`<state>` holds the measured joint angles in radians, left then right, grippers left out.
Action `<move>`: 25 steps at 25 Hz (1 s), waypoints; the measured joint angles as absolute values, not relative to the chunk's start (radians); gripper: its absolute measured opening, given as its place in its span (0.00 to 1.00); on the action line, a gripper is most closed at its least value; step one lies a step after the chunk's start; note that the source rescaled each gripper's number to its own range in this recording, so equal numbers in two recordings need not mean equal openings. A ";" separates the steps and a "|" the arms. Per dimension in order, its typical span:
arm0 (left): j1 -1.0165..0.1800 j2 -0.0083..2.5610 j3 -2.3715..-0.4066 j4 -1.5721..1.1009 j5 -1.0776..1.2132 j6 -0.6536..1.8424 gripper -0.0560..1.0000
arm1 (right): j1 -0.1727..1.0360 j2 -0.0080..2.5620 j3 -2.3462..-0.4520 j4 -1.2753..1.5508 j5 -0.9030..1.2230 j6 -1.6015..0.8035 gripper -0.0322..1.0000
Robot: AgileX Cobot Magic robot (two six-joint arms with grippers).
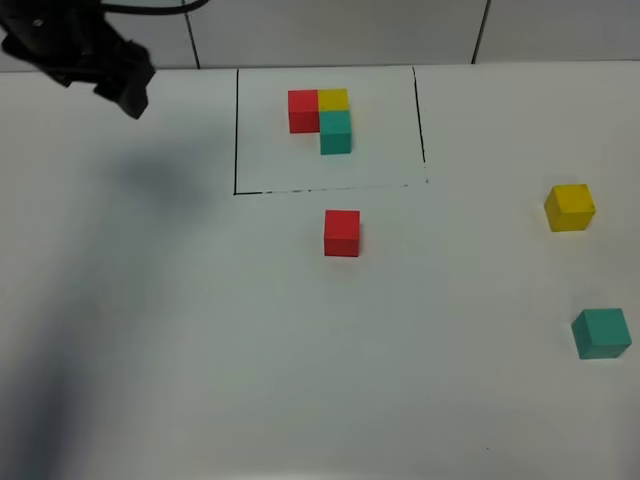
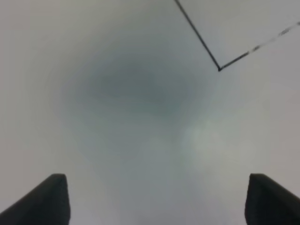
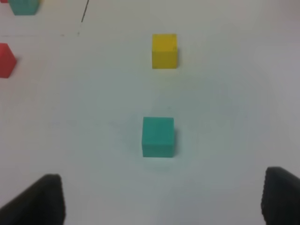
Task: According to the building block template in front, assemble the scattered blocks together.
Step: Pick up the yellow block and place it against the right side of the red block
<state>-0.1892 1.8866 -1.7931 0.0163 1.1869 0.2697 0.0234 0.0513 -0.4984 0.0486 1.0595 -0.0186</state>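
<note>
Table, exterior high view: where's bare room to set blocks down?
Biggest bare patch: left of and below the red cube, to the near edge of the table. Also bare: between red cube and the yellow cube and teal cube at right. Tight: the strip between the black frame around the template and the red cube.

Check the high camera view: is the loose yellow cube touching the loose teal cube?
No, the loose yellow cube stands well apart from the loose teal cube, with a clear gap between them.
</note>
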 joint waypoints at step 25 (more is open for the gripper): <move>-0.114 0.671 -0.847 0.139 0.991 -0.078 0.96 | 0.023 0.051 -0.498 0.049 1.060 -0.019 0.73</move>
